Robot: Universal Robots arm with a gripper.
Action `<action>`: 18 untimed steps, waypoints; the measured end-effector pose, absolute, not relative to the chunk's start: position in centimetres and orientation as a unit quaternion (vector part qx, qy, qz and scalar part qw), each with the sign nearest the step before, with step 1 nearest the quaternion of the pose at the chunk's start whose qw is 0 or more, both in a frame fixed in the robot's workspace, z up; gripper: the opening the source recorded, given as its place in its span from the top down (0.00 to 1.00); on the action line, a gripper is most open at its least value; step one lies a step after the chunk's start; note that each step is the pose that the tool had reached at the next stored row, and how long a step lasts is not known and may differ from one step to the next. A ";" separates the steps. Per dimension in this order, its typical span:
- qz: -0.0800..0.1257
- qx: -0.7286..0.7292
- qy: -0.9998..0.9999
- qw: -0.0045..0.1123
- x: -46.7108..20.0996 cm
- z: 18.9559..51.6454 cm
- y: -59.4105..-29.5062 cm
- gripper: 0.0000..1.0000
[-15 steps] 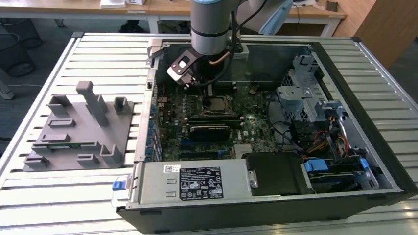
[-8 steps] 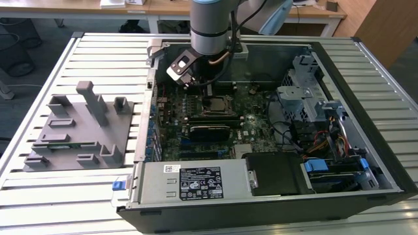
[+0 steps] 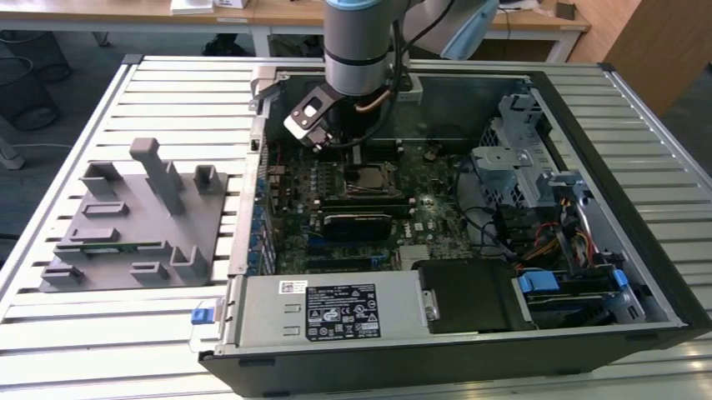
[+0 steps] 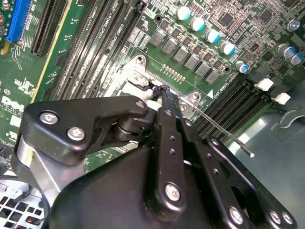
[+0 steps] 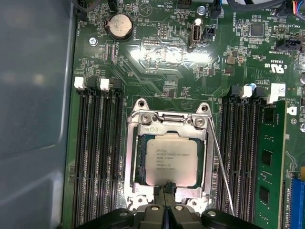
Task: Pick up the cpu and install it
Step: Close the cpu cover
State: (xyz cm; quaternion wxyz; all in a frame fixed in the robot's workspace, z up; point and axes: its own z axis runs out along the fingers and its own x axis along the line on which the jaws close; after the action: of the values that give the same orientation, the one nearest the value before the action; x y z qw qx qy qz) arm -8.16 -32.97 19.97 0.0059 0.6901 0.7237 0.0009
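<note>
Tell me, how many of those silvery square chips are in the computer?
1: the cpu lies in the metal-framed socket on the motherboard. More may be hidden under other parts.

Silvery cpu (image 5: 171,156) — flat in socket

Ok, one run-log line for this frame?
task: cpu install | cpu: flat inside socket frame | claw: shut, tips at cpu edge | contact: cannot tell

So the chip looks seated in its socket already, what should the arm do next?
Probably lift straight up a little: the cpu lies flat inside the socket, and the shut gripper has its tip at the chip's edge.
</note>
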 end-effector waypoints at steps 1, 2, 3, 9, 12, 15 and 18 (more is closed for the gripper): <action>0.001 0.689 0.724 0.006 -8.2 20.0 -33.0 0.89; 0.001 0.688 0.726 0.006 -8.2 20.0 -33.0 0.89; 0.001 0.686 0.727 0.006 -8.2 20.0 -33.0 0.89; 0.001 0.684 0.729 0.006 -8.2 20.6 -33.0 0.89; 0.001 0.684 0.729 0.005 -8.1 20.7 -33.0 0.89; 0.000 0.684 0.729 0.004 -7.7 20.7 -33.2 0.89; -0.001 0.684 0.729 0.004 -7.4 20.7 -33.6 0.89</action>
State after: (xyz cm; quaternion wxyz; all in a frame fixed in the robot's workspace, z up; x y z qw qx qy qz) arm -7.36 -33.56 20.68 0.0036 0.6844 0.7291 -0.0011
